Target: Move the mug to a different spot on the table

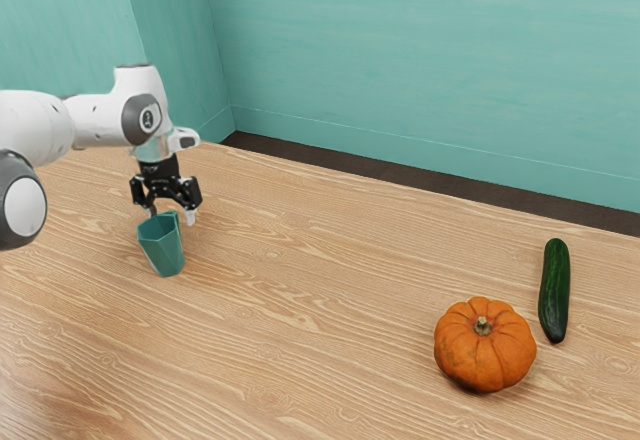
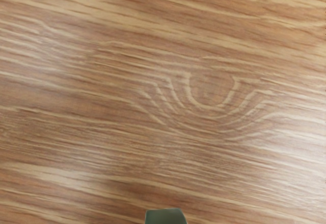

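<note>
The arm reaches in from the exterior view's left with its forearm about level and its wrist bent straight down, so the claw [image 1: 170,215] hangs vertically right at the rim of the teal mug [image 1: 162,248]. Whether the claw is clenched on the mug or released cannot be told. The mug stands slightly tilted on the wooden surface [image 1: 330,290] near the exterior view's left, well apart from the pumpkin [image 1: 484,344] and cucumber [image 1: 554,290].
</note>
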Robot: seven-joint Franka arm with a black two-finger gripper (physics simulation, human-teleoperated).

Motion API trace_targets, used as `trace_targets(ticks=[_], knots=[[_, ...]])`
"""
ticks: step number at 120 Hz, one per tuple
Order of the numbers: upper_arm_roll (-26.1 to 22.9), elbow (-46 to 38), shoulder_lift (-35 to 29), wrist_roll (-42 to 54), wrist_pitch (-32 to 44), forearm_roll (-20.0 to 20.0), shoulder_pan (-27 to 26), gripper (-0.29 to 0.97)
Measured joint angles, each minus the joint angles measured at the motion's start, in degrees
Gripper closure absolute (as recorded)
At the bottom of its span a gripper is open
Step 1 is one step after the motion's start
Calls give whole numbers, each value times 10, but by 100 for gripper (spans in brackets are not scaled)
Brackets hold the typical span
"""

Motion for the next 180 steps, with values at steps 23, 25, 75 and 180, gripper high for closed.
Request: trace_targets(ticks=[23,25,75,180], knots=[[2,-2,7,-16,7,-5,0,4],[2,-2,7,-17,7,-2,0,4],[1,-2,17,-39,12,31,-3,27],[-35,13,0,-121,-72,0,-2,72]])
